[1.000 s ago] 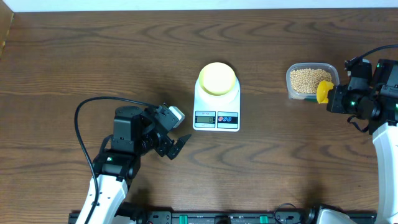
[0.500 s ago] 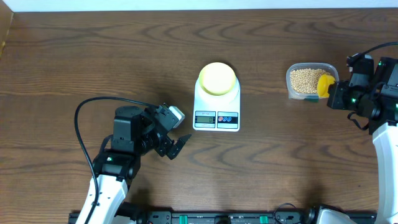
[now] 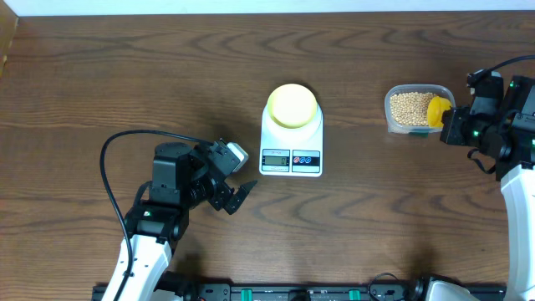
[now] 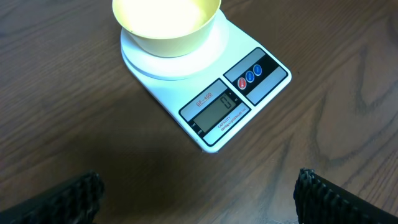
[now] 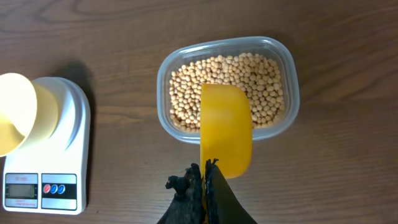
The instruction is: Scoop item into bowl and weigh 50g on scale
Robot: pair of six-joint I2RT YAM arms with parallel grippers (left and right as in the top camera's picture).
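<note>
**Scoop [image 5: 226, 127] over beans [image 5: 230, 71], bowl [image 3: 292, 104] empty on scale [image 3: 291, 155]**

Left fingers [image 3: 238, 198] are spread wide and carry nothing. I judge they sit just left of the scale's front to stay clear while their camera watches the display [image 4: 214, 112], which reads zero. The bowl rests on the scale's round platform with nothing in it, so whatever lands there gets weighed directly. Further right, the beans fill a clear tub [image 5: 292, 93] on the table. Right fingers [image 5: 204, 182] are pressed together on the scoop's near end. It hangs across the tub's near edge, placed for a dip.
</note>
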